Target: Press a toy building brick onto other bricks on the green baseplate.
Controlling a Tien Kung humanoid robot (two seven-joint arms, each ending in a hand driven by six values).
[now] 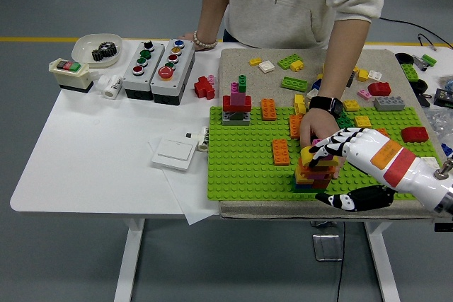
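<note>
While no lettering can be read, the right hand [333,148] lays its glossy white-and-black fingers, curled, over the magenta brick [316,153] topping the brick stack [316,170].
That stack of studded plastic bricks stands near the front middle of the studded green baseplate [241,160]; the person's hand [314,126], with a black wristwatch [325,104] above it, touches the stack from behind, perhaps steadying it.
</note>
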